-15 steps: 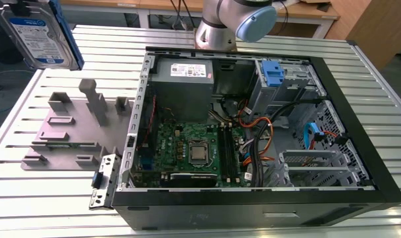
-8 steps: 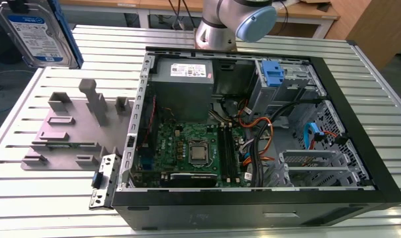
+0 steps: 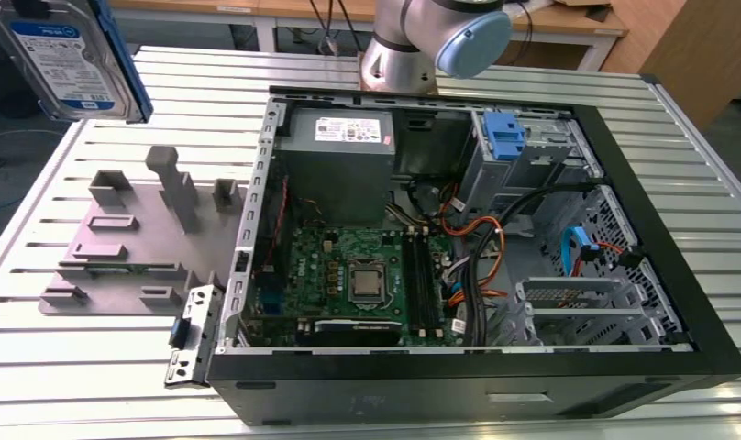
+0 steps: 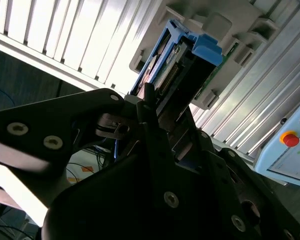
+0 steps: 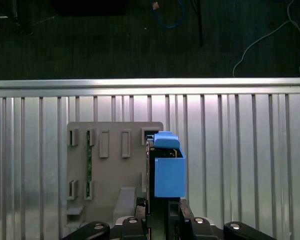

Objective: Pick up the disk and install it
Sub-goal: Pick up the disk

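Over the slatted metal tabletop [image 5: 240, 150], we hold the flat silver disk with blue rails [image 5: 169, 172] tight in our end effector [image 5: 162, 206]; it sticks straight out.

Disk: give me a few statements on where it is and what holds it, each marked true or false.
1. The disk hangs in the air, clear of the grey fixture on the table. True.
2. The disk sits in a drive bay of the computer case. False: it is outside the case, toward the exterior view's left.
3. The hand is shut on the disk. True.
4. The case is closed by a side panel. False: it lies open, with the motherboard exposed.
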`<control>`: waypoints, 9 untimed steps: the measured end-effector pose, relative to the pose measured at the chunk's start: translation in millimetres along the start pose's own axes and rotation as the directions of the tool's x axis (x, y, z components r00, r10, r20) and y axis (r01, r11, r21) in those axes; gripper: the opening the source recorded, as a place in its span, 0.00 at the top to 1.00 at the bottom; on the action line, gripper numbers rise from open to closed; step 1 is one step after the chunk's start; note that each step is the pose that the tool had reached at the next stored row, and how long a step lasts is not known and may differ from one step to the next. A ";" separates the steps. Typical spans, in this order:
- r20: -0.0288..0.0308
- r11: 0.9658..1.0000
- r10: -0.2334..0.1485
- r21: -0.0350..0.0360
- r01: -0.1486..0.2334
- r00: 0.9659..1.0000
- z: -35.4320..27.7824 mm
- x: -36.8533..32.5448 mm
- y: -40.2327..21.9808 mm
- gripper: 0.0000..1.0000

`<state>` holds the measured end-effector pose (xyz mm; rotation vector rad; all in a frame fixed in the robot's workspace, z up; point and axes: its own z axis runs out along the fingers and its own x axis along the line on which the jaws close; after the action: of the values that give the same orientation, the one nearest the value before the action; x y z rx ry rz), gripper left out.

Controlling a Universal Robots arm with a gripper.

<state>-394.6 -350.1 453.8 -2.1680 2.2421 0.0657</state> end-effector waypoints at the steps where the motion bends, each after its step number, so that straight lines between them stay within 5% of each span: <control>1: 0.000 1.000 0.000 0.000 0.000 1.000 -0.8 0.0 0.0 0.65; 9: 0.000 1.000 0.000 0.000 0.000 1.000 -8.8 -0.4 0.0 0.65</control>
<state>-394.4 -350.1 462.6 -2.1679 2.2420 0.0657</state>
